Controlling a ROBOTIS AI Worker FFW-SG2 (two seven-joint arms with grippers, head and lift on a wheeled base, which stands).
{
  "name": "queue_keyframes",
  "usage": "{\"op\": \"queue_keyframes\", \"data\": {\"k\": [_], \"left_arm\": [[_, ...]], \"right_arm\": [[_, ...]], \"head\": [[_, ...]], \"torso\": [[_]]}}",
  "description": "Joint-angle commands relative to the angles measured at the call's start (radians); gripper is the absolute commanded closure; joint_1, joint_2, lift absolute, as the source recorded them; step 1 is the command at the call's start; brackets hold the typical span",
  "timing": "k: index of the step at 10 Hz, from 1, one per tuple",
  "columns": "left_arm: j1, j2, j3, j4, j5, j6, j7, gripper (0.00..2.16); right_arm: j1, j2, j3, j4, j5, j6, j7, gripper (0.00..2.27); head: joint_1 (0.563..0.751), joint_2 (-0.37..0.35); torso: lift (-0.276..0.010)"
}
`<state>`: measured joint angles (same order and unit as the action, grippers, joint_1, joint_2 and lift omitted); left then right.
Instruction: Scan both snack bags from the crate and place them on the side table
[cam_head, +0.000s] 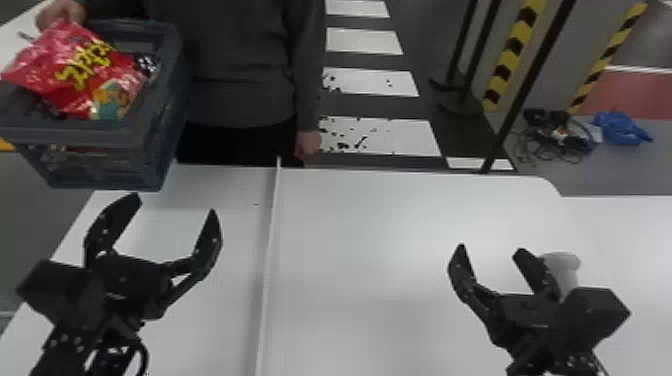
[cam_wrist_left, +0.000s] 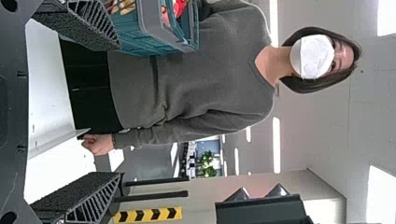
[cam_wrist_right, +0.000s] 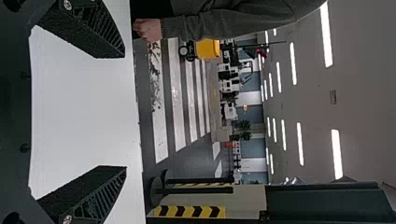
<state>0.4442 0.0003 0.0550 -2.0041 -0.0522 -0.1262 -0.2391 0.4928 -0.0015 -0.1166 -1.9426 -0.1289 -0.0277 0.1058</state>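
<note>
The left pincer (cam_head: 176, 204) stands wide open at the left of the frame with nothing between its fingers, and the right pincer (cam_head: 491, 247), toward the lower right, is spread open and unloaded too. Judging from this, the task is at its very start: neither snack bag appears to be scanned or placed, so picking, scanning and setting down all seem left to do for both. The left arm (cam_head: 65, 322) rises from the lower left, pincer pointing up the frame toward the crate (cam_head: 95, 134); the right arm (cam_head: 550, 325) comes in from the lower right, over the white desk (cam_head: 360, 260), beside a pale rounded object (cam_head: 564, 267) that may be the scanner, though I can't be sure. The crate sits in the upper left by the desk's far corner; what bears it I cannot tell. A red snack bag (cam_head: 75, 75) lies tilted in its top, a person's hand (cam_head: 60, 12) at its upper edge. Dark, patterned packaging (cam_head: 146, 64) beside it could be the second bag. The next move probably calls for the left pincer to take the red one, whose soft film may crumple and hide its code.
</note>
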Motion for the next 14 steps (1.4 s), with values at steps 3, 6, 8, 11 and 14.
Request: {"op": "queue_keyframes", "data": {"k": [3,6,8,11,14], "left_arm": [[0.002,0.003,-0.001,0.005,0.000,0.000,-0.003,0.02],[0.005,0.003,0.000,0.007,0.002,0.000,-0.002,0.02],[0.007,0.004,0.000,0.007,0.002,0.000,0.000,0.02],[0.008,0.004,0.000,0.005,0.002,0.000,-0.002,0.02],[0.013,0.006,-0.001,0.004,0.002,-0.006,0.000,0.02]], "right_arm": [[-0.003,0.002,0.000,0.008,0.002,-0.001,0.000,0.07],[-0.002,0.002,0.000,0.008,0.003,-0.001,0.000,0.07],[-0.002,0.002,0.000,0.008,0.003,-0.001,0.000,0.07],[-0.002,0.002,0.000,0.011,0.003,-0.001,0.000,0.07],[-0.002,0.002,0.002,0.014,0.009,-0.001,-0.001,0.07]], "head": [[0.695,-0.086],[0.695,-0.086],[0.695,-0.085],[0.695,-0.085],[0.695,-0.086]], "torso": [[-0.098],[-0.098],[-0.098],[-0.098],[-0.098]]}}
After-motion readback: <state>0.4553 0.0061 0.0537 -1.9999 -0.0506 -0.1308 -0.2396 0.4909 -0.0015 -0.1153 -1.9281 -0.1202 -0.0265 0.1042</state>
